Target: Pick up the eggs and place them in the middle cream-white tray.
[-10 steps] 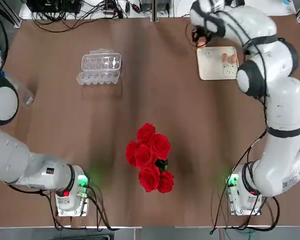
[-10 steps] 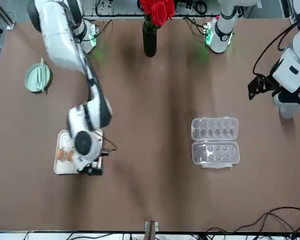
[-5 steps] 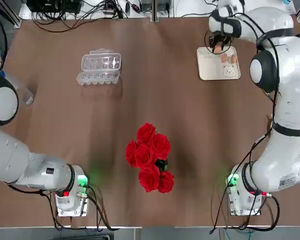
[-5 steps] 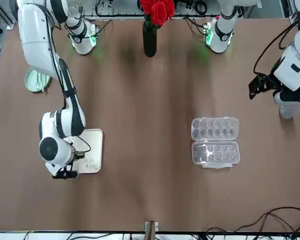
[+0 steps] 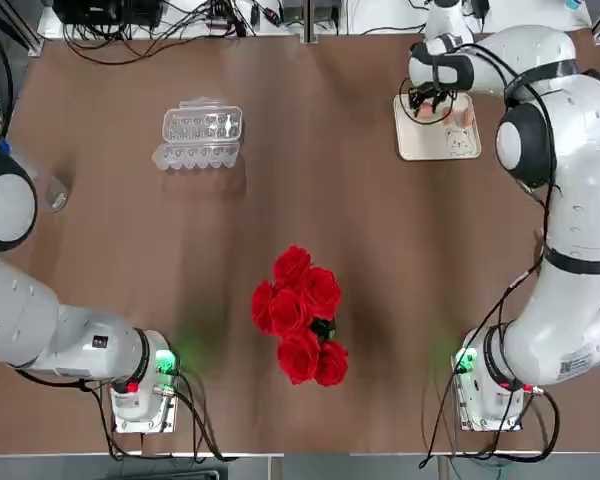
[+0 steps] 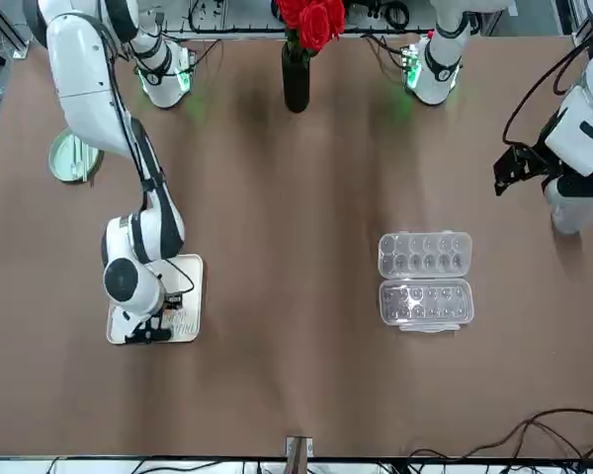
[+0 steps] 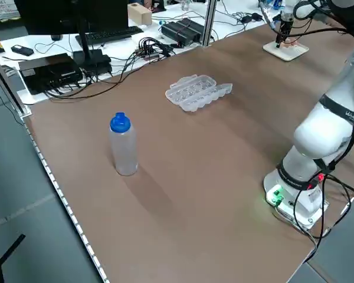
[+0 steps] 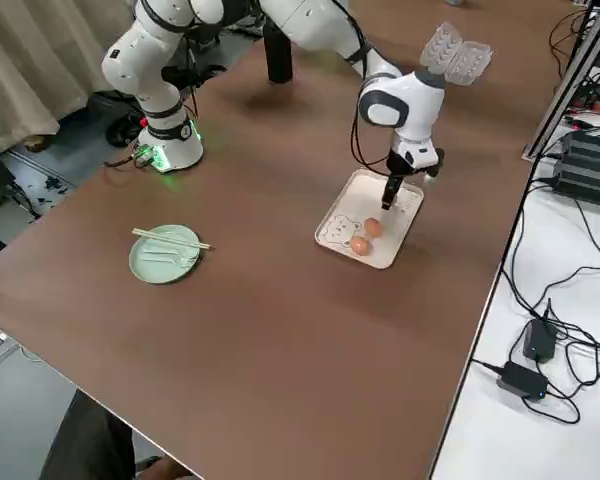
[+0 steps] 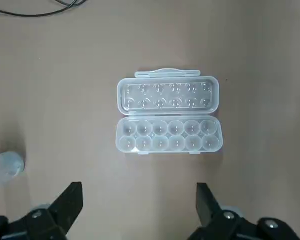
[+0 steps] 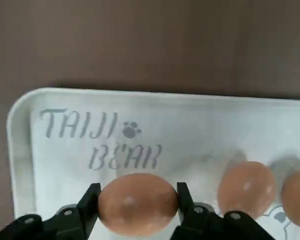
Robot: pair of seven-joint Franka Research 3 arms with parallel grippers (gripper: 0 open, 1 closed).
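Observation:
My right gripper (image 10: 137, 196) is shut on a brown-orange egg (image 10: 137, 202), low over the lettered part of the cream-white tray (image 10: 200, 125). Two more eggs (image 10: 246, 187) lie side by side on the tray near its bear drawing. From overhead, the right gripper (image 5: 427, 100) is over the far half of the tray (image 5: 420, 145) at the table's far right. The right side view shows both lying eggs (image 8: 366, 236) beside the gripper (image 8: 390, 200). My left gripper (image 9: 138, 210) hangs open and empty, high above the clear carton (image 9: 168, 116).
An open, empty clear egg carton (image 5: 198, 137) lies at the far left. A vase of red roses (image 5: 302, 315) stands mid-table. A pale green plate (image 8: 165, 252) with chopsticks sits at the right edge, and a blue-capped bottle (image 7: 124, 144) at the left edge.
My right gripper, with the egg, swung from beside the tray's inner far corner across it, then settled back over the lettered part. The left arm has not moved.

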